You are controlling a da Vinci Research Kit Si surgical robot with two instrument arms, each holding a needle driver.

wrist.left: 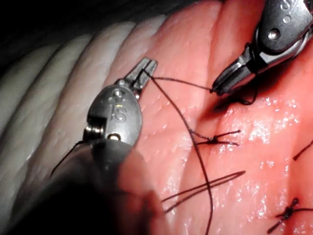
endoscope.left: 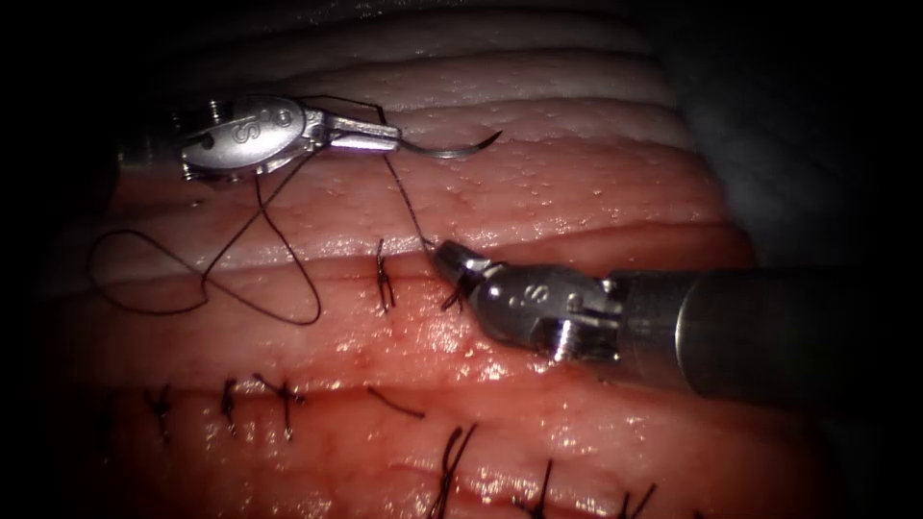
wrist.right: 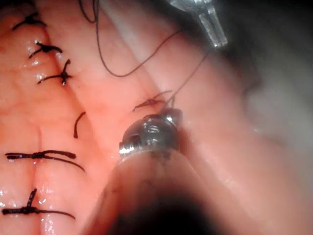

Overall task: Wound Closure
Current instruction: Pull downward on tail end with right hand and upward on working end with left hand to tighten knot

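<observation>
Already I see one tied stitch [endoscope.left: 384,279] mid-frame, while my left tool [endoscope.left: 389,139], upper left, clamps the needle [endoscope.left: 452,150] clear of the tissue [endoscope.left: 577,192] and my right tool [endoscope.left: 444,256] pinches the thread [endoscope.left: 404,197] beside the cut.

Beyond the tissue [endoscope.left: 538,192], a dull grey backdrop [endoscope.left: 769,125] is falling away into darkness on the endoscope view's upper right. Along an older seam nearer the camera, tied stitches [endoscope.left: 285,392] are sitting in a row, their short cut tails sticking up and outward; three are standing close together at the left, and more are running on towards the lower right. Between those two groups a loose thread scrap [endoscope.left: 394,402] is lying flat on the surface, touching no knot. The wrist views are showing the same stitches [wrist.right: 62,76] [wrist.left: 288,211] and the scrap [wrist.right: 78,124]. Red fluid [endoscope.left: 423,336] is glistening wetly across the lower folds.
</observation>
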